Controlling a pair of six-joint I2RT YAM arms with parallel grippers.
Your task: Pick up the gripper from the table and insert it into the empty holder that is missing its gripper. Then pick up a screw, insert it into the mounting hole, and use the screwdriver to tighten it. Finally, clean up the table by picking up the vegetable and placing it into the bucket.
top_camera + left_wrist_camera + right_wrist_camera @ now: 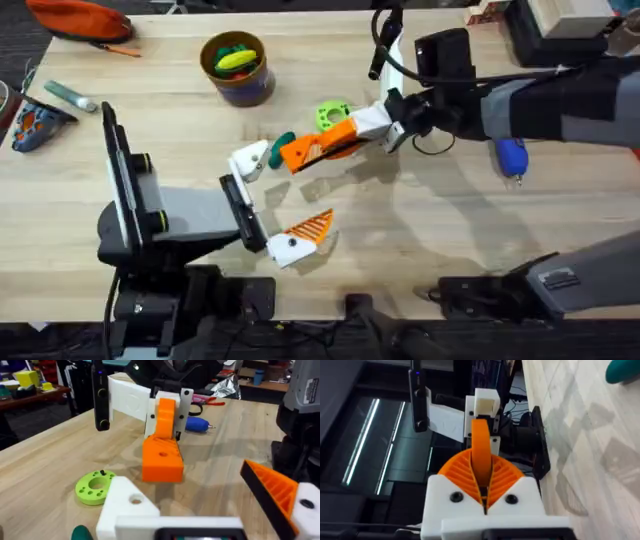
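From my station I judged the job barely into its first step. The right gripper [372, 122] had its jaws clenched on the gripper [318, 148], the small orange finger piece. It held the piece off the bench [480, 250], just on the near side of the green ring [333, 113]. The piece was not seated. The holder [250, 160], the bare white mount on my left gripper [275, 198], sat a little past the piece, away from the ring, and I could see a gap between the two. The left jaws stood wide apart and grasped nothing, with only one orange ribbed finger [314, 226] fitted.

So insertion was left to do, and after it the whole screw stage. I could not make out a screw anywhere. The screwdriver [511, 157] lay untouched, well off on the other side of the ring from the holder.

Clean-up had not started either. The vegetable [283, 142] lay on the bench between the ring and the holder, close under the held piece. The bucket [240, 90] stood beyond the ring, farther from me, with a yellow piece [236, 61] and something green already inside.
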